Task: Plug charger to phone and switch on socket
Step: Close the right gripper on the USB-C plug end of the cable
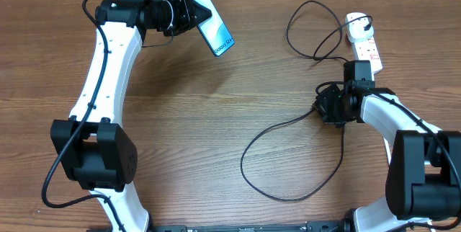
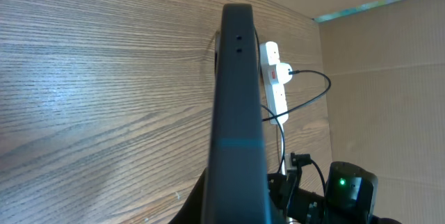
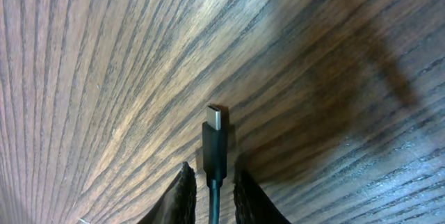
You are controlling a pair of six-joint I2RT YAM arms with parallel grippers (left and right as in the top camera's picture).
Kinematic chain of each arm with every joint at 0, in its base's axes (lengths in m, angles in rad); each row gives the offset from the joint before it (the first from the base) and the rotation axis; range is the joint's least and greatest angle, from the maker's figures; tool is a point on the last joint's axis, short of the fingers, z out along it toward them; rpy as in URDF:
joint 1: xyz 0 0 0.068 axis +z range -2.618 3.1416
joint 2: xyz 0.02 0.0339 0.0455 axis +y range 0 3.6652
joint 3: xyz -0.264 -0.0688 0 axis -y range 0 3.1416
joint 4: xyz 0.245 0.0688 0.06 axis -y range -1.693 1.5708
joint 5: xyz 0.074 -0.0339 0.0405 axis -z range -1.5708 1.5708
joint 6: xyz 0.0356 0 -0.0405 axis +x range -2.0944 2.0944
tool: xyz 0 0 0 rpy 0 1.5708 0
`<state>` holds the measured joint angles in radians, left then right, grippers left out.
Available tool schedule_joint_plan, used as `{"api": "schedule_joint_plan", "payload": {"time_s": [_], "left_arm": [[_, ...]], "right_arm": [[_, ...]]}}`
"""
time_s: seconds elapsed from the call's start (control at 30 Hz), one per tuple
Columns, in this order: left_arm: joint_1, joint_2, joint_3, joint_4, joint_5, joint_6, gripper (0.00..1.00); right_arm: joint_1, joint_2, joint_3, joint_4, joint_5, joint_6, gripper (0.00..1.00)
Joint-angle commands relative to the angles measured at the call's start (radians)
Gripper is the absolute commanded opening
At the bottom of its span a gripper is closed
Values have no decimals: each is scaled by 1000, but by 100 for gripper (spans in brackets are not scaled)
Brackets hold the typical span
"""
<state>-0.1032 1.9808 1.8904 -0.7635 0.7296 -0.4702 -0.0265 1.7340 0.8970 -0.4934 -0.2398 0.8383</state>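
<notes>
My left gripper [image 1: 186, 12] is shut on the phone [image 1: 214, 32] and holds it tilted above the table's far left; its blue-teal screen faces up. In the left wrist view the phone [image 2: 236, 99] shows edge-on, rising from between my fingers [image 2: 236, 213]. My right gripper [image 1: 325, 104] is closing on the charger [image 1: 274, 127] near its connector end. The connector tip [image 3: 215, 123] sticks out past the fingers [image 3: 214, 189], above the wood. The black cable loops over the table and runs up to the white socket [image 1: 362, 39], where its plug end sits.
The socket also shows in the left wrist view [image 2: 274, 78], far behind the phone, with its red switch marks. Brown cardboard walls [image 2: 389, 78] stand along the table's back edge. The charger's big loop [image 1: 288, 189] lies at front centre.
</notes>
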Motion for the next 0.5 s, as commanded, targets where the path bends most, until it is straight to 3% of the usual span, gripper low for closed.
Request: {"api": "schedule_joint_plan", "payload": {"time_s": [0.0,0.47], "left_arm": [[-5,-5,27,5,23,-5,4],[-5,-5,27,5,23,-5,4]], "right_arm": [[-2,13,-8,10,-10,6,16],[-2,13,-7,66,-108,-2,4]]}}
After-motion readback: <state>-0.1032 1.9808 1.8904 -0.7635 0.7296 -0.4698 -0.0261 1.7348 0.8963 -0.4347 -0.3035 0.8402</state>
